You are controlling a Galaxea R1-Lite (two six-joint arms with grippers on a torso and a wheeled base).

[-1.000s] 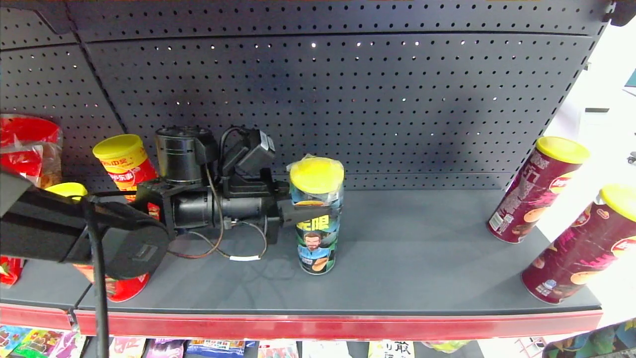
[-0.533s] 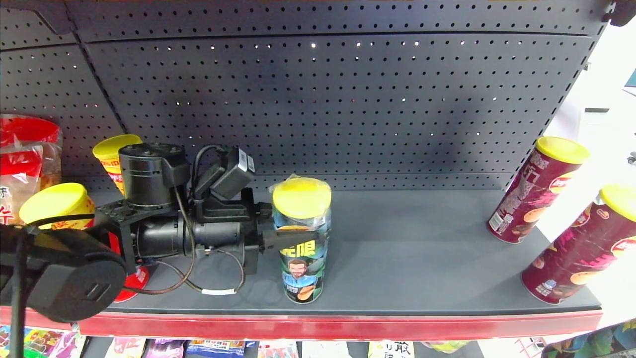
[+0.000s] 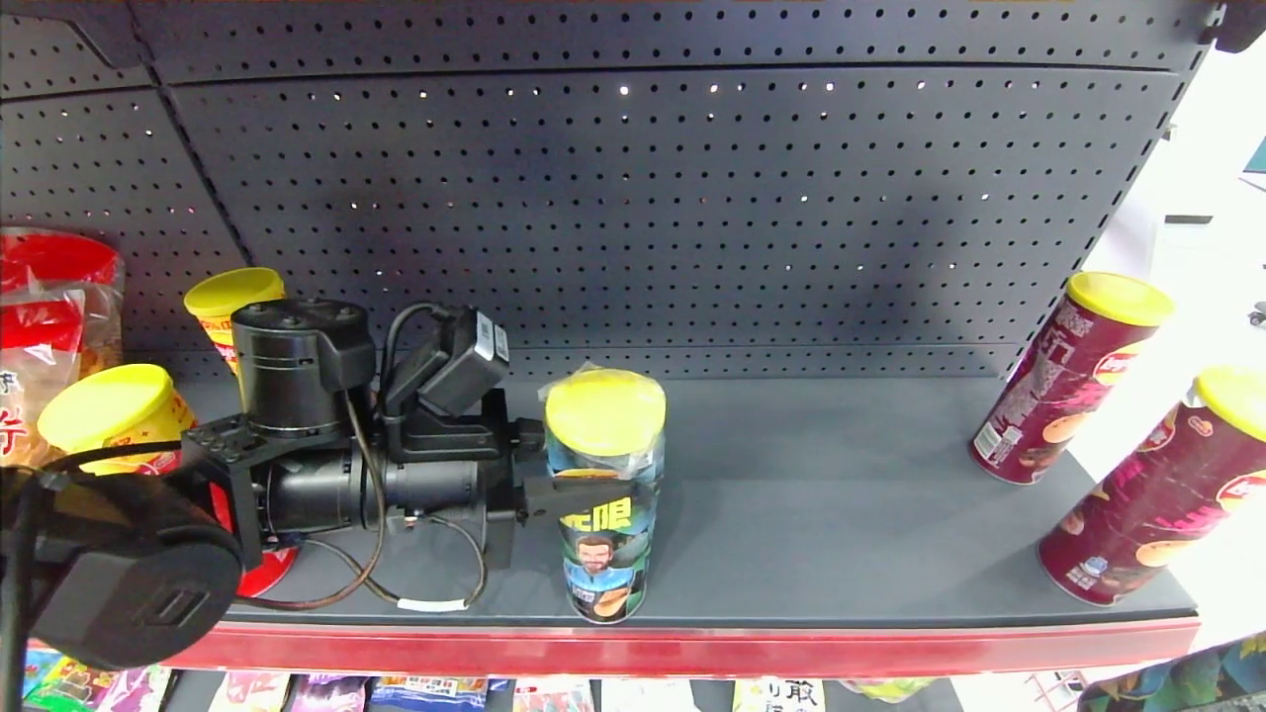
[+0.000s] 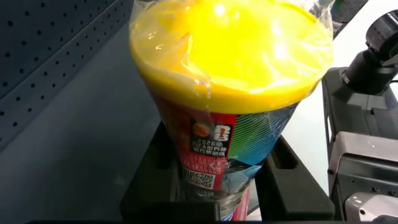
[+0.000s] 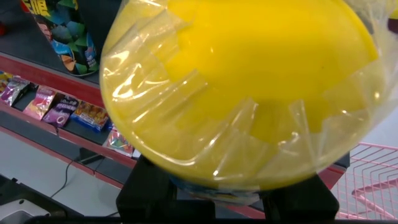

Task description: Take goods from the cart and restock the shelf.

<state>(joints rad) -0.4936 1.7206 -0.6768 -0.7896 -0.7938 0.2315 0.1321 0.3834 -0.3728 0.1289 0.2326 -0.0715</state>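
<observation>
The left gripper [image 3: 591, 489] comes in from the left over the shelf [image 3: 841, 514], and its two black fingers [image 3: 579, 487] are closed around the middle of the blue can [image 3: 603, 539]. This can is upright, with a yellow lid [image 3: 605, 412] under clear wrap, and it seems to stand on the shelf just beside the red front edge [image 3: 692, 648], though the contact itself is hard to see. In the left wrist view the fingers [image 4: 149, 177] press on both sides of the can [image 4: 239, 146] below the lid [image 4: 230, 50]. Two red cans [image 3: 119, 415] stand behind the arm at the left, and two maroon cans [image 3: 1068, 386] lean at the right end, well apart from the blue can. The right gripper [image 5: 217, 202] is closed on another can, gripping it below its wrapped yellow lid [image 5: 249, 87]; it is held in front of the shelf, above the lower shelf with snack bags [image 5: 74, 112], near a pink cart [image 5: 373, 180].
</observation>
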